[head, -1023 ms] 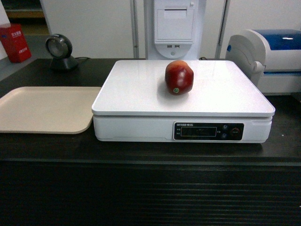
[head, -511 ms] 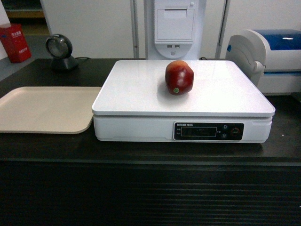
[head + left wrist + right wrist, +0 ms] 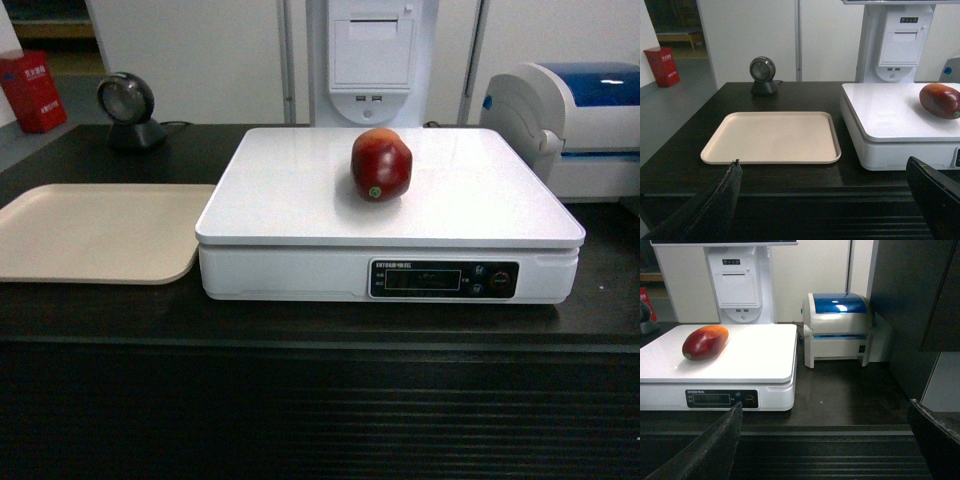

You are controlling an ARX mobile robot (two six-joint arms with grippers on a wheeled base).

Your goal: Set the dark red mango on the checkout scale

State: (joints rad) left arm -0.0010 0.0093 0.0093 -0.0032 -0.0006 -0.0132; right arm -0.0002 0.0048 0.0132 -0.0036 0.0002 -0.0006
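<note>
The dark red mango (image 3: 381, 164) lies on the white platform of the scale (image 3: 300, 200), a little above the centre of the head view, with its small green stem spot turned toward the camera. Nothing holds it. In the right wrist view the mango (image 3: 705, 342) lies on its side at the left part of the platform, red at the near end and orange at the far end. The scale stands on the dark bench (image 3: 100, 310), which is the checkout, and its black display strip (image 3: 443, 278) faces the front.

At the left of the scale, just beside it, a beige tray (image 3: 90, 230) lies flat on the bench. Behind the tray, in the upper left of the head view, stands a round black barcode scanner (image 3: 130, 110), and a red box (image 3: 33, 92) is at the far left edge. At the right of the scale stands a white-and-blue printer (image 3: 570, 120). Behind the scale rises a white terminal column (image 3: 371, 60).

The left pincer (image 3: 822, 200) shows only its two dark fingertips at the bottom corners of the left wrist view, set wide apart, low before the front edge of the bench. The right pincer (image 3: 822, 440) is the same in the right wrist view: fingers wide apart, gripping nothing, well apart from the mango.
</note>
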